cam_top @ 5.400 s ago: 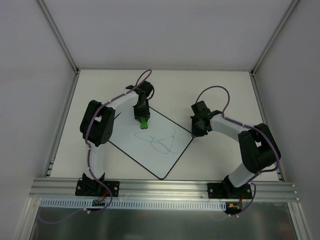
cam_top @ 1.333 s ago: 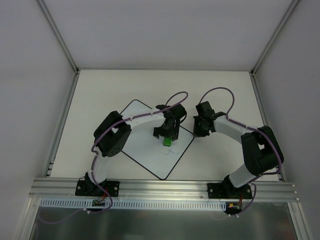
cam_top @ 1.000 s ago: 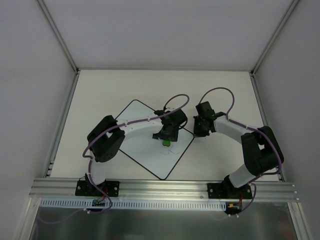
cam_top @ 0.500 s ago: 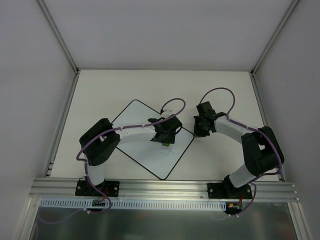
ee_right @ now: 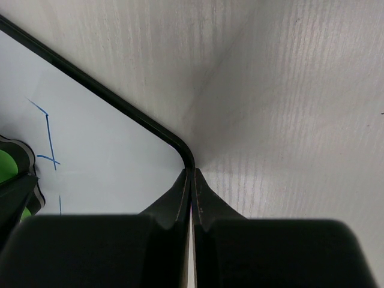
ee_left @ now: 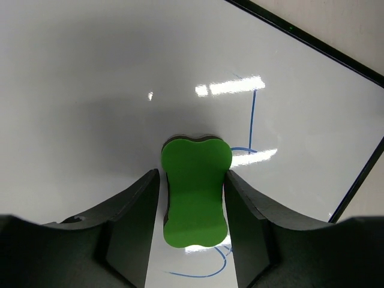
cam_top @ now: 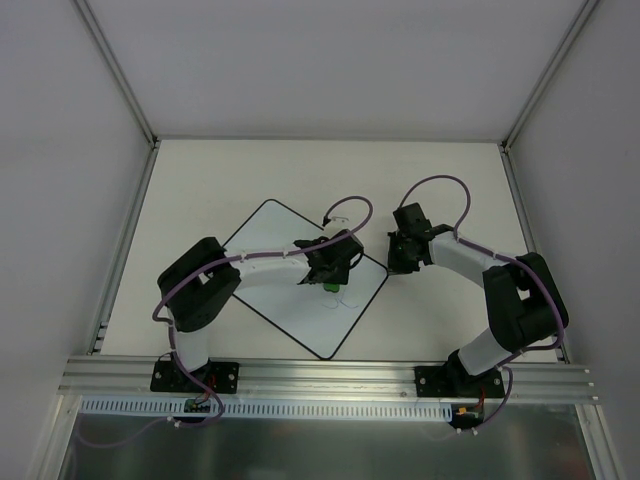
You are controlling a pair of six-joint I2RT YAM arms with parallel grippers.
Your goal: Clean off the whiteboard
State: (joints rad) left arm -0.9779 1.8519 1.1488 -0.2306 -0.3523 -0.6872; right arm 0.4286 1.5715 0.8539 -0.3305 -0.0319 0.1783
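**Edges and room.** We find the flat white rectangular whiteboard with its thin black edge (cam_top: 312, 325) lying flat on the pale table (cam_top: 450, 180), turned so that its rounded corners point far, near, left and right. Its right corner sits at the right claw (cam_top: 398, 262). In the left wrist view, the black edge crosses the upper right of the whiteboard (ee_left: 90, 72) and comes down the right side, near the eraser. A broad stretch of white surface extends to the left and ahead. Thin blue pen lines (ee_left: 251, 120) remain just right of the eraser and below it. Bare table (ee_right: 288, 90) lies beyond the right corner.

**Left claw.** The left claw (ee_left: 193, 180) is open only a little wider than the eraser. Its two black fingers (ee_left: 135, 222) are closing on the sides of the small green bone-shaped eraser (ee_left: 196, 189). The eraser (cam_top: 331, 287) stands on the board, towards its right corner.

**Right claw.** The right claw (ee_right: 191, 174) has its fingers pressed together, with only a hairline slit between them. The tips meet the rounded right corner of the whiteboard (ee_right: 102, 156). We cannot tell whether they pinch the edge or only rest against it.
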